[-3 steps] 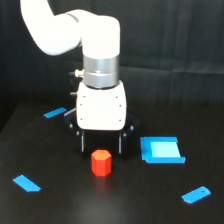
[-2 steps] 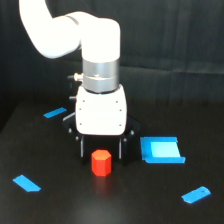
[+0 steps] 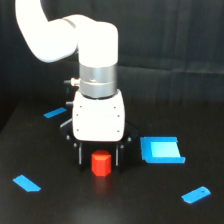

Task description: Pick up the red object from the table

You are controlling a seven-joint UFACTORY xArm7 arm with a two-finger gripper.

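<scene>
The red object point(image 3: 101, 167), a small orange-red hexagonal block, stands upright on the black table point(image 3: 60, 205) near the middle front. My white-bodied gripper point(image 3: 99, 161) hangs straight above it, with one dark finger on each side of the block. A narrow gap shows between each finger and the block, so the gripper is open. The fingertips reach about as low as the block's upper half. Whether they touch the table cannot be told.
Flat blue pieces lie around: a large square one point(image 3: 161, 150) just to the exterior view's right of the gripper, a small strip point(image 3: 55, 112) behind on the left, one point(image 3: 26, 183) at front left and one point(image 3: 196, 195) at front right. A dark cloth hangs behind.
The gripper has come down and forward over the red block, so its fingers now straddle the block instead of hanging behind and above it. The block has not moved.
</scene>
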